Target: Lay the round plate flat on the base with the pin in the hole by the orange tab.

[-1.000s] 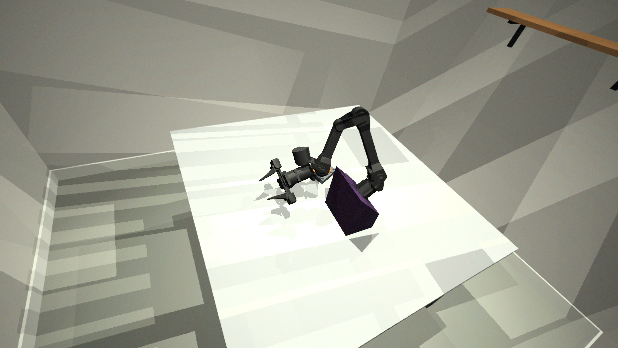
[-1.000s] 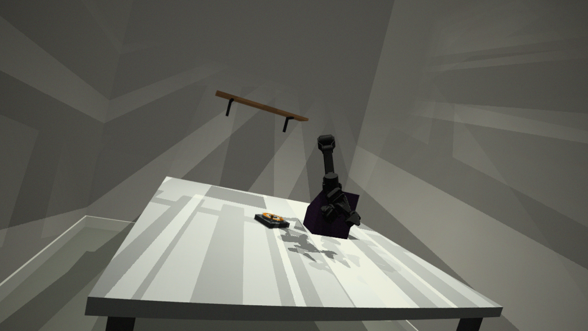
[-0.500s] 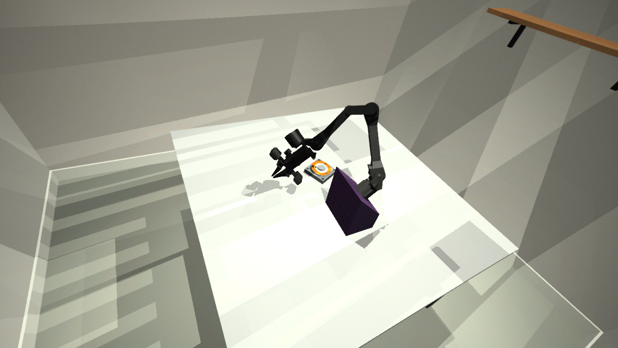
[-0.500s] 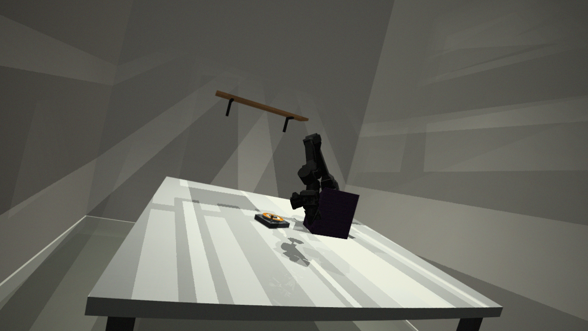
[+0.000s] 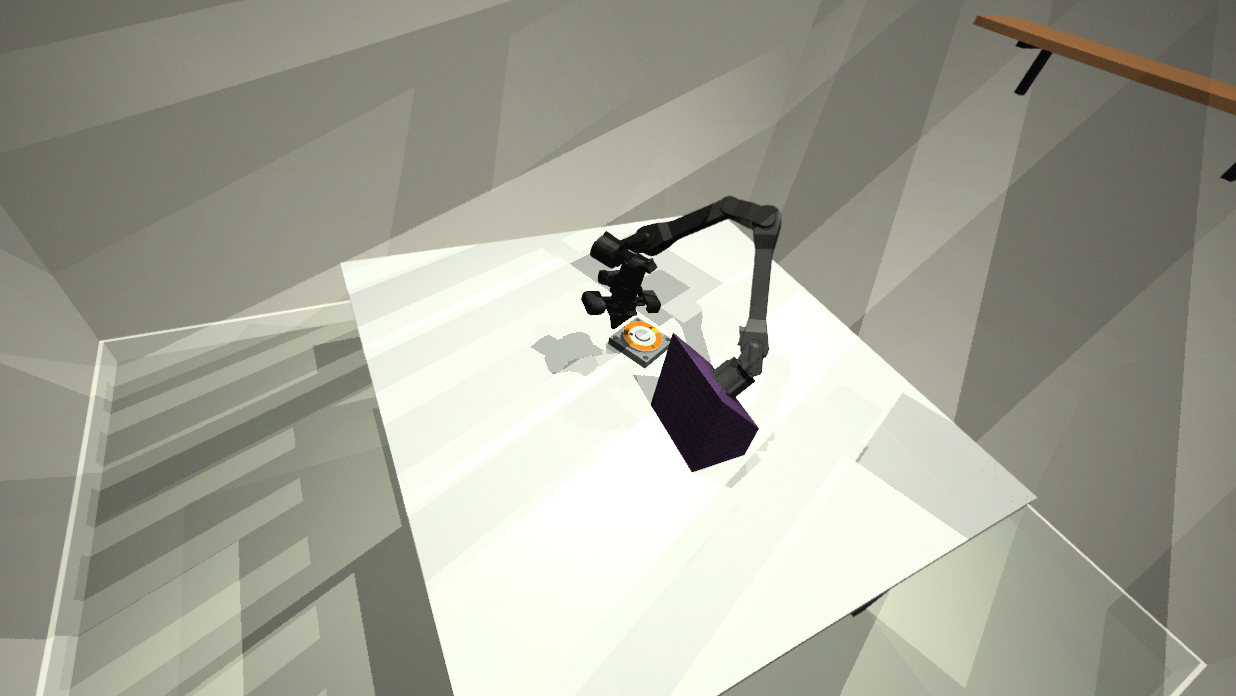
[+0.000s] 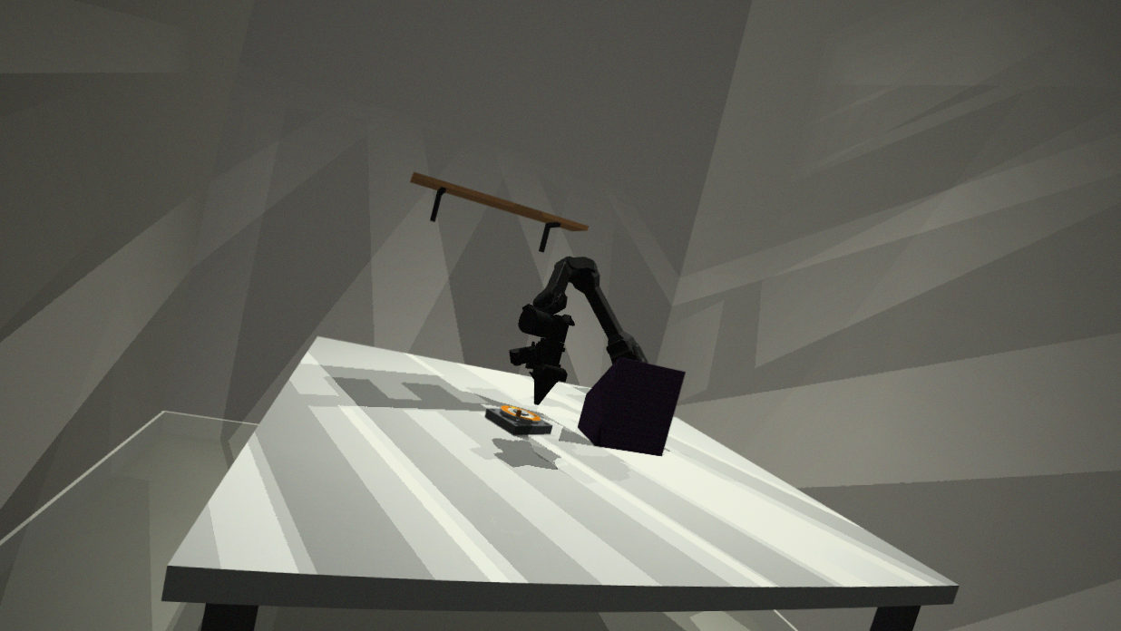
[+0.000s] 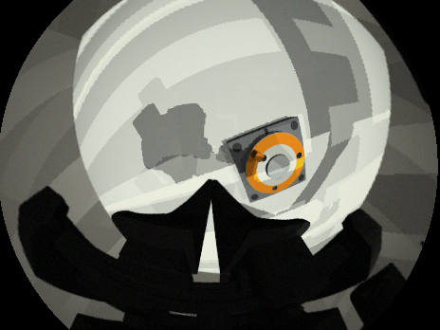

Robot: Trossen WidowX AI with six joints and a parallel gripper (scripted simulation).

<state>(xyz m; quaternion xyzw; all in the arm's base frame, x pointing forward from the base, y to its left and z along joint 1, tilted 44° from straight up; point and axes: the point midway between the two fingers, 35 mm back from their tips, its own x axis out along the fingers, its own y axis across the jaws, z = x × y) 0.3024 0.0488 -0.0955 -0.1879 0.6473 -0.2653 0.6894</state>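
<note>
I see my fingers (image 6: 538,398) pressed together on nothing, hanging just above the orange plate (image 7: 275,164) on its base (image 7: 241,149).

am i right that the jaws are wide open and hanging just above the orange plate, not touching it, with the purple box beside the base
Not quite: the jaws are shut, holding nothing. The wrist view shows the fingers meeting at the tips. The rest stands: the gripper hangs just above the orange plate, not touching it, with the purple box beside the base.
</note>
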